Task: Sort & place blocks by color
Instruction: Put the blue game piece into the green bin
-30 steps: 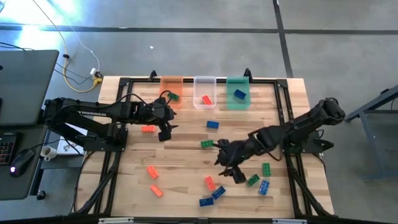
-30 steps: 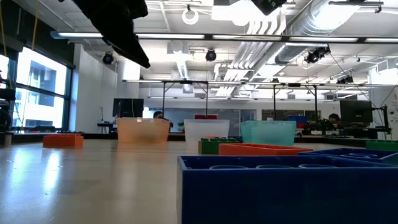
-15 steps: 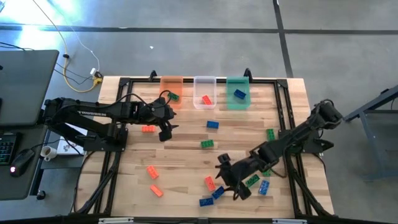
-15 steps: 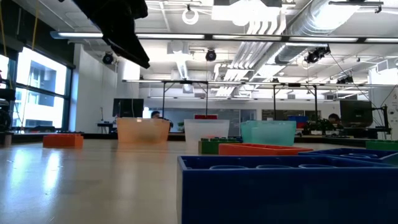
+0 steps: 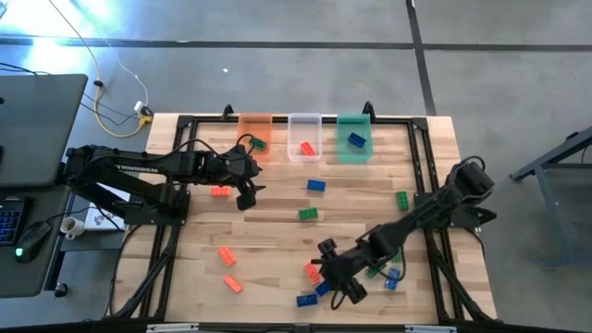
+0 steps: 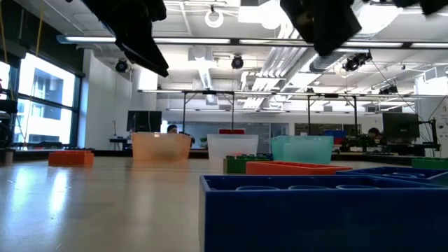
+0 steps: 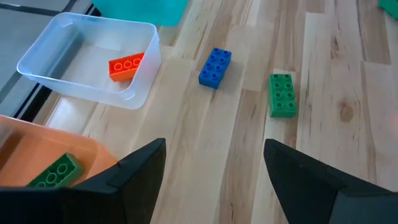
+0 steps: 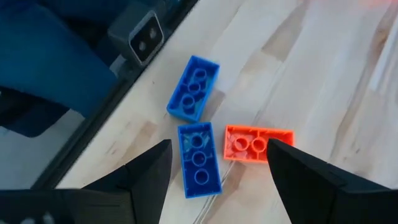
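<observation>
My right gripper (image 5: 335,280) hangs open above a cluster of blocks near the table's front edge. Its wrist view shows two blue blocks (image 8: 193,87) (image 8: 199,160) and a red-orange block (image 8: 257,143) lying hollow side up on the wood ahead of the fingers, none touched. My left gripper (image 5: 245,194) waits open above the table's far left part, by the orange bin (image 5: 255,125). Other blocks lie flat on the table: blue (image 5: 316,185), green (image 5: 308,214), green (image 5: 402,198), red-orange (image 5: 220,191).
Three bins stand in a row at the far edge: orange with a green block (image 7: 56,171), clear (image 5: 304,125) with a red-orange block (image 7: 126,65), green (image 5: 353,125) with a blue block (image 5: 356,140). Two red-orange blocks (image 5: 226,255) (image 5: 232,284) lie front left. A black frame (image 5: 185,122) rims the table.
My right gripper has swung from the table's middle toward the near edge and sunk lower, coming over the blue and red-orange blocks at the front; it now shows in the low view. No block has moved.
</observation>
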You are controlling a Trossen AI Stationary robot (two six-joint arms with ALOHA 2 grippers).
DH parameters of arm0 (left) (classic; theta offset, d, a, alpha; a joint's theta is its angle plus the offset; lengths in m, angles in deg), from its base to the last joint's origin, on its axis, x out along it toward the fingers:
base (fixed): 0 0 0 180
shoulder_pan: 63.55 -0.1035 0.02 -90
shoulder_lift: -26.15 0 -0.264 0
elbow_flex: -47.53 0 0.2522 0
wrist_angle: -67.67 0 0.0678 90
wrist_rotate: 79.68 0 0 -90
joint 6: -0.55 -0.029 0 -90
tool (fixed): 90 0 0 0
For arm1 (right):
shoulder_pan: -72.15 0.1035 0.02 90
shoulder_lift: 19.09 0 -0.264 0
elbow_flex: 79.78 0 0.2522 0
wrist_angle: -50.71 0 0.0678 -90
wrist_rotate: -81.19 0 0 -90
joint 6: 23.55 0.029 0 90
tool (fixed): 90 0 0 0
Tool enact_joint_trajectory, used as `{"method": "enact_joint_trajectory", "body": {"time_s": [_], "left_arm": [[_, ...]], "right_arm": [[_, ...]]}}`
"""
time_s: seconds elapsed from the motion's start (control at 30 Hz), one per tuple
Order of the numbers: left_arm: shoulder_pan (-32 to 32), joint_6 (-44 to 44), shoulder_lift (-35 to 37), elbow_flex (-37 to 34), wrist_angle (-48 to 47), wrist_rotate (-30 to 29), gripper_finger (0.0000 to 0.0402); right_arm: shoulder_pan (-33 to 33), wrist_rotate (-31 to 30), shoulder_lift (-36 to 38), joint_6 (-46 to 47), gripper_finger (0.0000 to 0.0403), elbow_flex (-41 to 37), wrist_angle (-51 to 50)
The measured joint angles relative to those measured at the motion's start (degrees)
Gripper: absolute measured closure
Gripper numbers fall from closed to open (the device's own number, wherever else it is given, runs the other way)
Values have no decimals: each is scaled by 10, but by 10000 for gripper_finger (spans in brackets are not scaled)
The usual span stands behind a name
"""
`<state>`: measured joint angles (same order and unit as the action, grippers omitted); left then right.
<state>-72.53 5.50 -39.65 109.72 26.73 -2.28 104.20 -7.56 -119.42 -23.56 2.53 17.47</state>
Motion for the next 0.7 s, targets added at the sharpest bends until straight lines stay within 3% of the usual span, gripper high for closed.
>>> {"method": "enact_joint_trajectory", "body": {"time_s": [0.7], "left_arm": [[0,-1,0,0,0,0,142]], "right_arm": [[5,20,-98,26,151,0,-4]]}}
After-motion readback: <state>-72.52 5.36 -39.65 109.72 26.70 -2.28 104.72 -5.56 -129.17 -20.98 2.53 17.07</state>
